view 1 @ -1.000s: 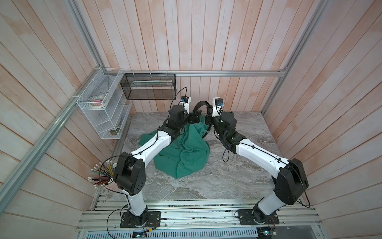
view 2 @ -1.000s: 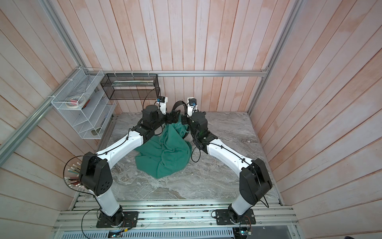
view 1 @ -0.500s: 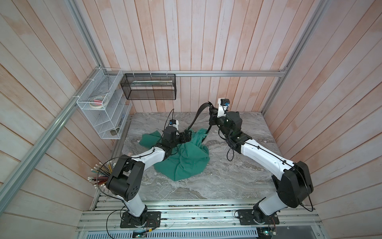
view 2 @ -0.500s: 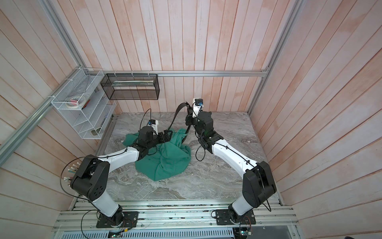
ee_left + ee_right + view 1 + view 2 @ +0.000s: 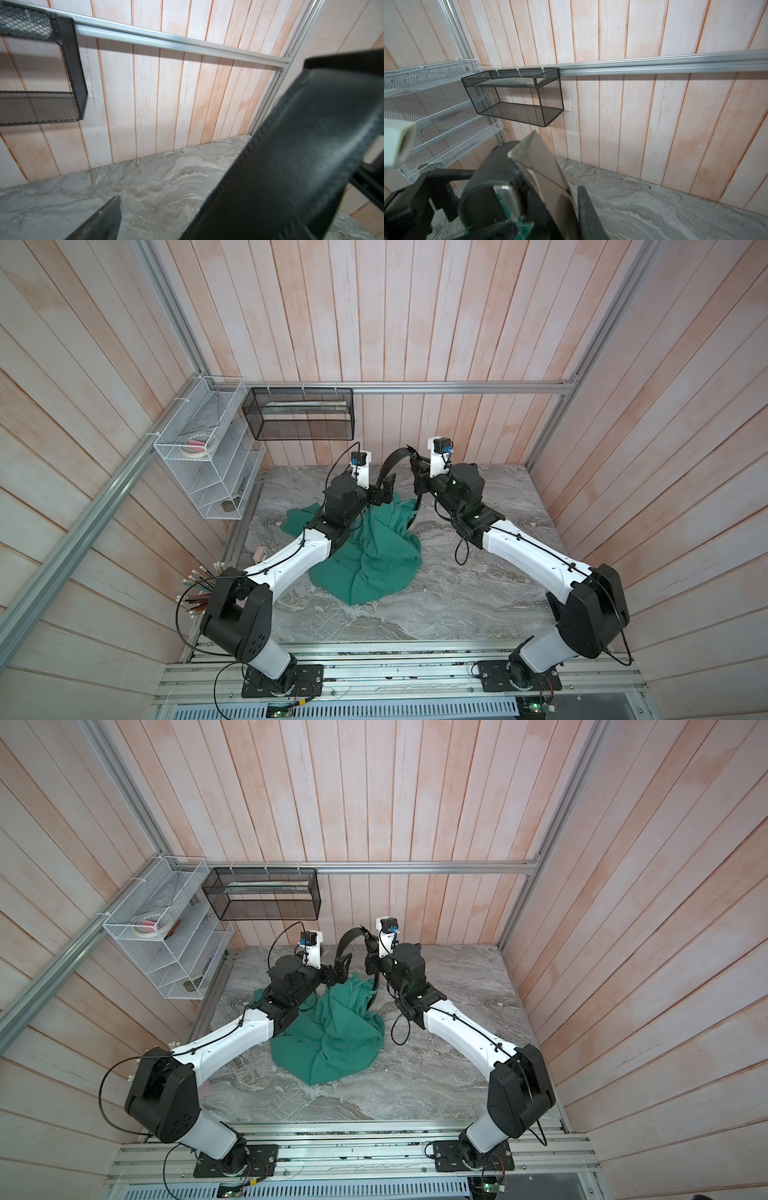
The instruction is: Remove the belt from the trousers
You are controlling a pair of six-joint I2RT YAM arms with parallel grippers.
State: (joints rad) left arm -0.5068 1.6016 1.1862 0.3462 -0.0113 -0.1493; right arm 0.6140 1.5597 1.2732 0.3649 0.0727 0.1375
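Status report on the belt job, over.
Left gripper open beside belt. Right gripper shut on belt, held above trousers. No obstruction seen.

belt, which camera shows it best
A top view: the belt arches from the right gripper down toward the trousers, so its course is clear. The left wrist view shows only a blurred, close stretch of it. The right wrist view shows a glossy piece right at the gripper.
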